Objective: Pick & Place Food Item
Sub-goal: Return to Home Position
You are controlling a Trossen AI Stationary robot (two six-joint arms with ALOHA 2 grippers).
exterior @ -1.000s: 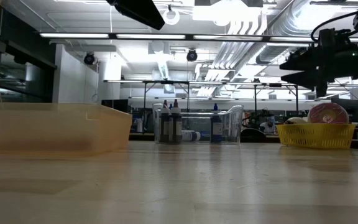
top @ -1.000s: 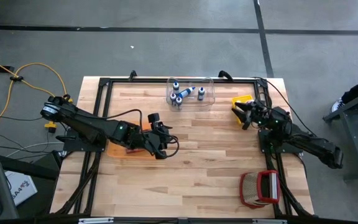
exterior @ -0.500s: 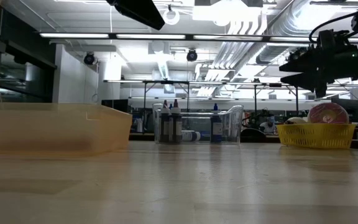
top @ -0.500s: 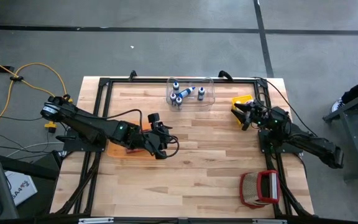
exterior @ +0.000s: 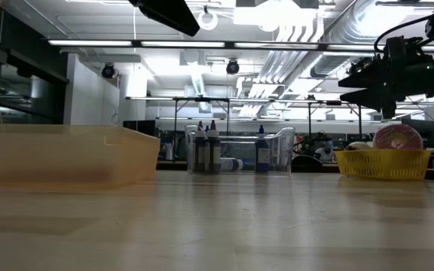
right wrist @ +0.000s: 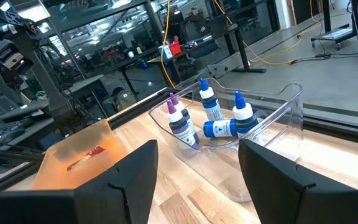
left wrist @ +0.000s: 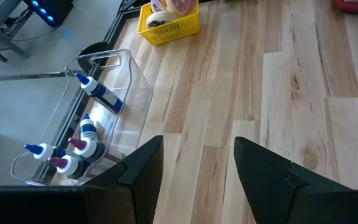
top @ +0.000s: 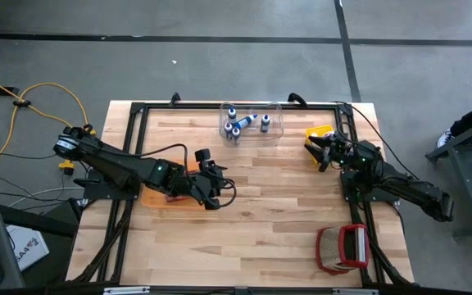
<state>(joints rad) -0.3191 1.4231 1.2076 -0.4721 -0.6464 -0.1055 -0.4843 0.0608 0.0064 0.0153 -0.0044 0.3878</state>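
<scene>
Starting at the left of the wooden surface (top: 260, 221): finding the left gripper (top: 218, 188) hanging raised at the right end of an orange tray (top: 156, 200), pointing across the boards toward the far right corner, fingers released and spread, grasping nothing. Noticing something flat and reddish lying in that tray, too small to name.

Moving to the middle of the far edge: seeing a clear bin (top: 279, 116) holding several blue- and purple-capped bottles (top: 234, 128), most standing upright and one lying on its side.

Reaching the far right corner: finding the right gripper (top: 316, 151) hanging just above the yellow bin (top: 319, 131) at its near side, not touching it, pointing back toward the left, fingers parted and holding nothing. Reading the yellow bin as lying with its long side running roughly from near to far, its short wall facing the low camera. Seeing the pink donut (exterior: 396, 138) standing on edge inside the bin's right half, rising above the rim, its flat ring face turned toward the near edge. Spotting a pale item (exterior: 360, 145) just left of it inside the bin, and something dark (left wrist: 160, 20) showing through the mesh wall.

Ending at the near right corner: noting a red-framed item (top: 342, 248) lying well apart from everything else.
</scene>
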